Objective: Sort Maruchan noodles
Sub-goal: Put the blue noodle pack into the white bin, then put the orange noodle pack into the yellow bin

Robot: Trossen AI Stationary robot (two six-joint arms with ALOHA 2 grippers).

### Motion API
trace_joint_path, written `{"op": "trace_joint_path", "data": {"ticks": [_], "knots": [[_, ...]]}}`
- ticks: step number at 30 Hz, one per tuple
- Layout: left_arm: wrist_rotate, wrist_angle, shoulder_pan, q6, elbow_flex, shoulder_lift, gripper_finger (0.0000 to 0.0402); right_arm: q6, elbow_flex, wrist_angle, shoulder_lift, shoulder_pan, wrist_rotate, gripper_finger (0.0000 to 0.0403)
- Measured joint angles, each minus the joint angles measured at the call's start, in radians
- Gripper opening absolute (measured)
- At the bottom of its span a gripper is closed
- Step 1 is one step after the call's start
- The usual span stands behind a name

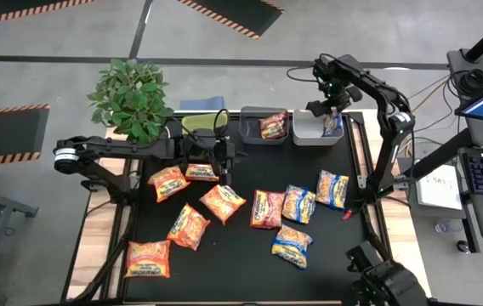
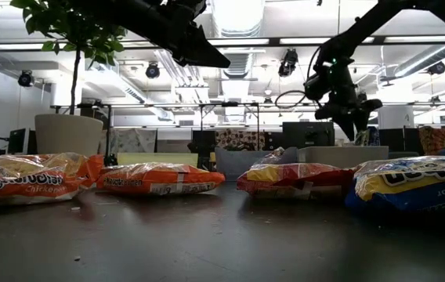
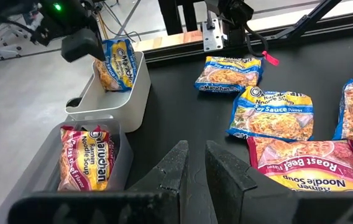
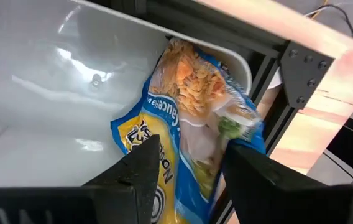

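Right gripper (image 1: 333, 109): placed over the light grey bin (image 1: 308, 133) at the table's far edge; its fingers are seen part open on either side of a blue-and-yellow packet (image 4: 192, 124), which leans against the bin's inner wall; whether the packet is gripped or already let go cannot be told.
Left gripper (image 3: 192, 171): held above the table near the orange packets (image 1: 168, 182); fingers narrow, nothing seen between them.
Sorted: one red-pink packet (image 1: 273, 126) is seen in the dark bin (image 1: 251, 129); the blue-and-yellow one is in the grey bin; the green bin (image 1: 197, 124) is mostly hidden, so its contents cannot be told.
Left to do: about five orange packets, one red-pink packet (image 1: 266, 208) and three blue-and-yellow packets (image 1: 332, 188) are spread on the black table (image 1: 326, 272); the task is judged to be at an early stage.
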Motion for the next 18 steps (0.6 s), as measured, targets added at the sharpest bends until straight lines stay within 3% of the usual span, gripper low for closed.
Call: {"op": "trace_joint_path", "data": {"ticks": [11, 18], "knots": [[-0.001, -0.062, -0.002, -0.018, 0.001, 0.0, 0.0037, 0.062, 0.113, -0.043, -0.119, 0.02, -0.001, 0.0166], [0.0, -0.23, -0.021, -0.019, 0.01, 0.0, 0.0037, 0.087, 0.112, -0.004, -0.274, 0.144, -0.001, 0.0167]]}}
